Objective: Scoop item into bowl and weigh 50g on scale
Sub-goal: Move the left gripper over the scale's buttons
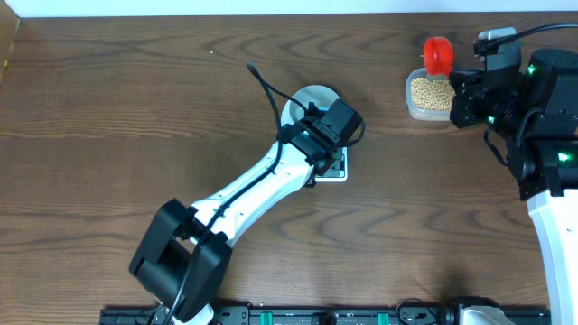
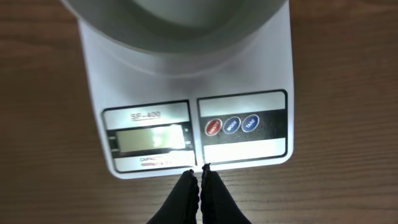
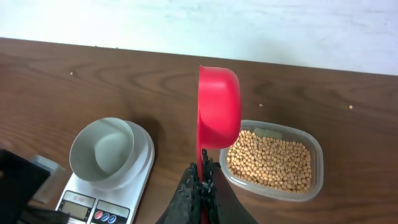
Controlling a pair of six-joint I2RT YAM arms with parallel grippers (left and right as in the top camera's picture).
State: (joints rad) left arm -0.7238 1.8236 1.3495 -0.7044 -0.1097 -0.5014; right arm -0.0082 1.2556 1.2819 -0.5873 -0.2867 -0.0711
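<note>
The pale bowl (image 1: 312, 96) (image 3: 102, 152) stands empty on the white scale (image 2: 186, 81) (image 3: 142, 167). The scale's grey display (image 2: 149, 138) looks blank, with three round buttons (image 2: 231, 125) beside it. My left gripper (image 2: 200, 169) is shut on nothing. Its tips are at the scale's front edge, between display and buttons. My right gripper (image 3: 202, 167) is shut on the handle of a red scoop (image 3: 219, 106) (image 1: 438, 54). The scoop stands on edge over the left rim of a clear tub (image 3: 315, 180) (image 1: 431, 95) of tan beans (image 3: 270, 163). The scoop's inside is hidden.
The left arm (image 1: 244, 194) reaches diagonally from the front edge and covers most of the scale in the overhead view. The right arm (image 1: 542, 117) fills the right side beside the tub. A pale wall (image 3: 249, 25) runs behind the table.
</note>
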